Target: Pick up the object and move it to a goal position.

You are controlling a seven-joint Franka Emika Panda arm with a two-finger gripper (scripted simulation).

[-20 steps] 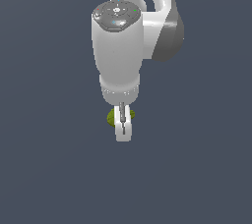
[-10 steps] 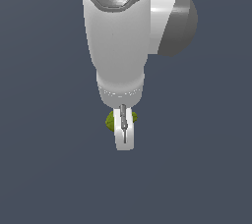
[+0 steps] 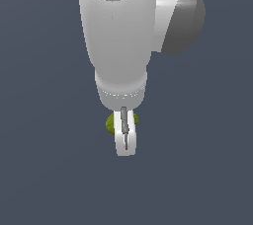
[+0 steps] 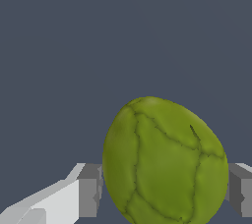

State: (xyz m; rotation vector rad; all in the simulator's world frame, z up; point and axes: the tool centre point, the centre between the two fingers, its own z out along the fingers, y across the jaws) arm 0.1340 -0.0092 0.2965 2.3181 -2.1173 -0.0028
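I see 1 object (image 4: pixel 165 164), a rounded, egg-shaped lump in yellow-green with an olive tint. Through the wrist view its skin shows darker vein-like creases that split the surface into irregular patches, and its long axis sits slightly tilted. It sits between 2 grey fingertip pads (image 4: pixel 89 190), touching or nearly touching each of them. From the exterior view I only catch slivers of the object (image 3: pixel 110 123), poking out on both sides of the near white finger, which hides its middle. I can't make out any surface beneath it.
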